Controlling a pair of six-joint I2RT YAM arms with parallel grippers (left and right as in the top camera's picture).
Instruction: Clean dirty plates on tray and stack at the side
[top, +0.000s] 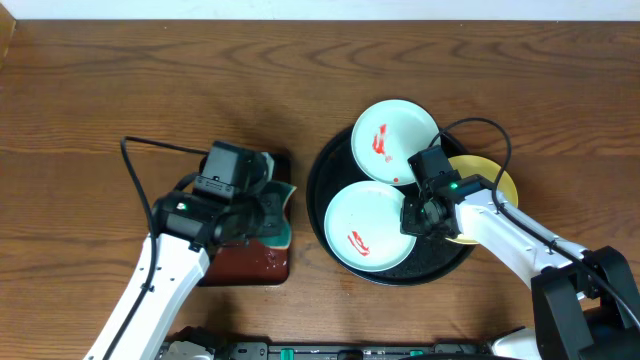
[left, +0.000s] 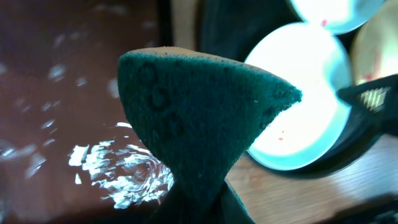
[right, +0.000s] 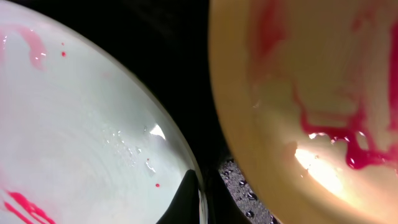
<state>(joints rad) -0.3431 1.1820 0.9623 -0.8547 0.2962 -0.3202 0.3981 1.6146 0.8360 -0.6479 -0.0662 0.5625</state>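
Three smeared plates (top: 395, 130) on tray (top: 318, 190), right tool (top: 408, 219) tight on nearest plate (top: 365, 225)

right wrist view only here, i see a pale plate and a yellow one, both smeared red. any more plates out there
Observer: Yes, a third plate, pale with a red smear, sits at the far side of the black tray.
Operator: where is the left arm
Observer: The left pincer is over the small red-brown tray, to the left of the black one.
Operator: holding anything
Observer: It is shut on a green sponge, pinched into a wedge.
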